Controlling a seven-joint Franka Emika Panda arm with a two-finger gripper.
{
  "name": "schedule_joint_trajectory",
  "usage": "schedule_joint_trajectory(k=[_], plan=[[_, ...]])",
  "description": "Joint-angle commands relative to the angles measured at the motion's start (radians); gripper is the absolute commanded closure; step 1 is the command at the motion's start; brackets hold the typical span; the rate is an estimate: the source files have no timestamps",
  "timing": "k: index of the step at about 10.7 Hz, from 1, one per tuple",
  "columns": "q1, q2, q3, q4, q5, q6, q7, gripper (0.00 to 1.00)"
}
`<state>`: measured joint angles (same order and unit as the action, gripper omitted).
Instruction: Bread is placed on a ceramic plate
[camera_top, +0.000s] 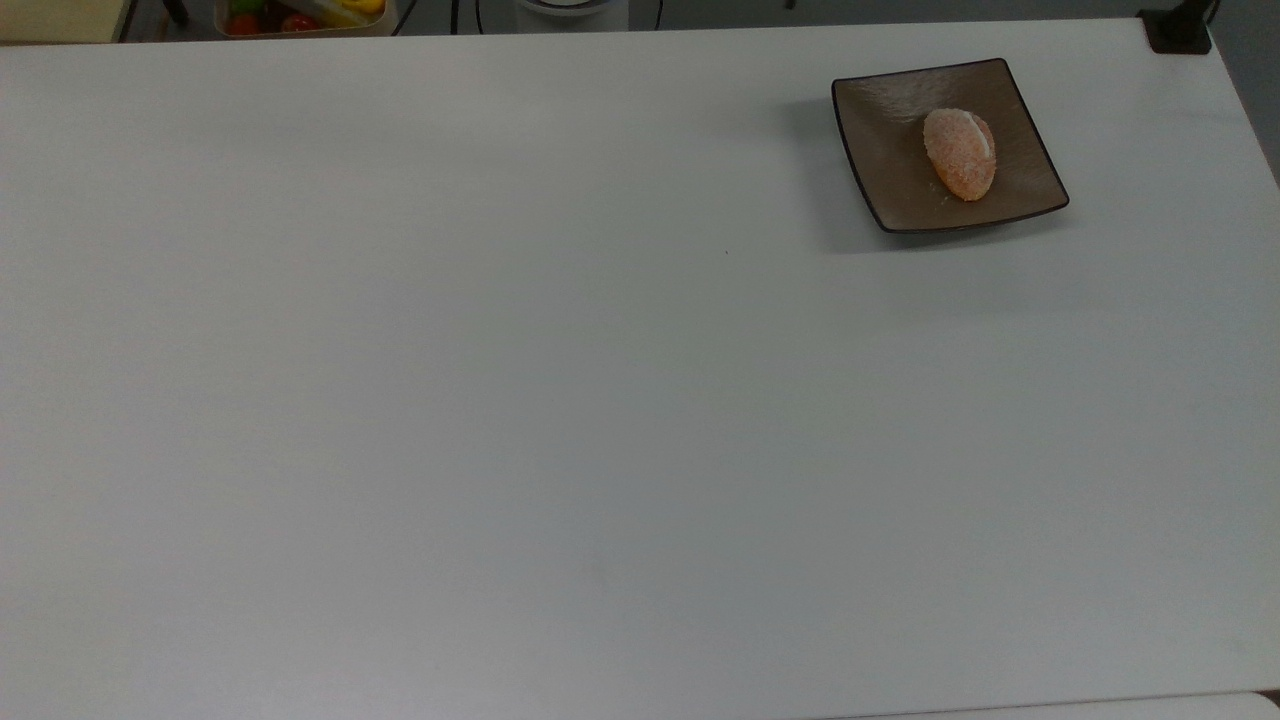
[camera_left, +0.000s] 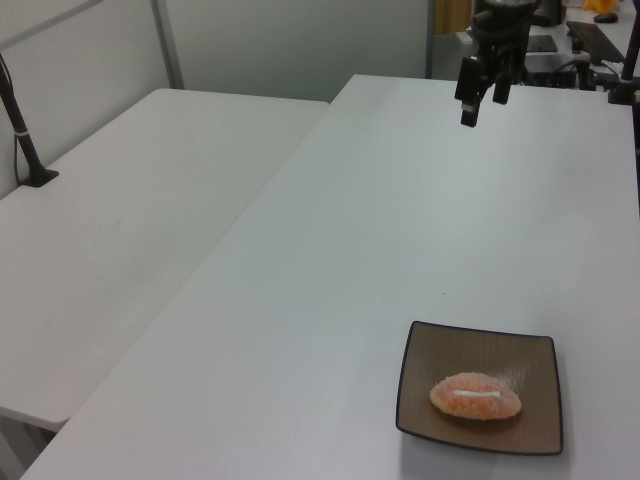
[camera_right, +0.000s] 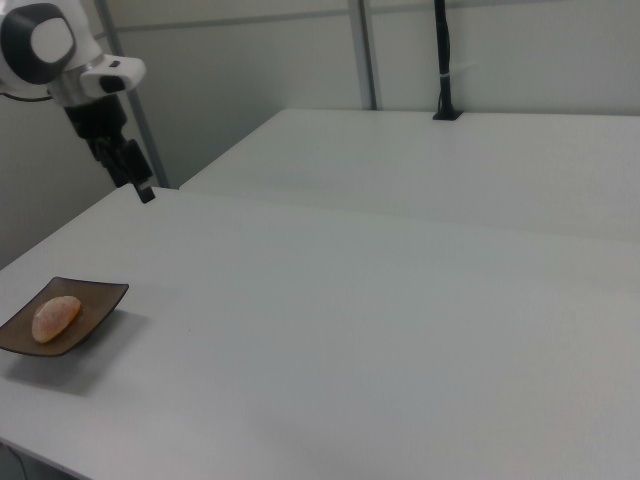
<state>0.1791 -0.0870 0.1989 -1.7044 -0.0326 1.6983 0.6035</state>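
The small oval orange-brown bread (camera_top: 960, 154) rests on the square glossy brown ceramic plate (camera_top: 885, 150). The gripper (camera_left: 481, 103), fingers (camera_left: 467, 109) parted and empty, hangs well apart; placement appears complete.

My bread (camera_top: 960, 153) on the plate (camera_top: 890, 150), near the table's (camera_top: 500, 400) far right corner in the top view.

A white tabletop (camera_top: 560, 400) carries one thing directly: the ceramic plate (camera_top: 885, 150), square and brown, near the tabletop's far right corner in the top view. A tiny dark speck (camera_top: 727, 252), perhaps a crumb, lies well apart toward the tabletop's middle.
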Motion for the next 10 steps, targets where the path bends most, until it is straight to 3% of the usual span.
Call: schedule_joint_trajectory(k=[1, 6, 8, 10], plan=[[-0.030, -0.010, -0.073, 0.002, 0.039, -0.032, -0.147, 0.00], [-0.058, -0.007, -0.179, 0.002, 0.100, -0.014, -0.507, 0.00], [-0.070, 0.000, -0.182, -0.003, 0.108, 0.007, -0.709, 0.00], [-0.079, 0.000, -0.182, -0.009, 0.108, 0.014, -0.740, 0.00]])
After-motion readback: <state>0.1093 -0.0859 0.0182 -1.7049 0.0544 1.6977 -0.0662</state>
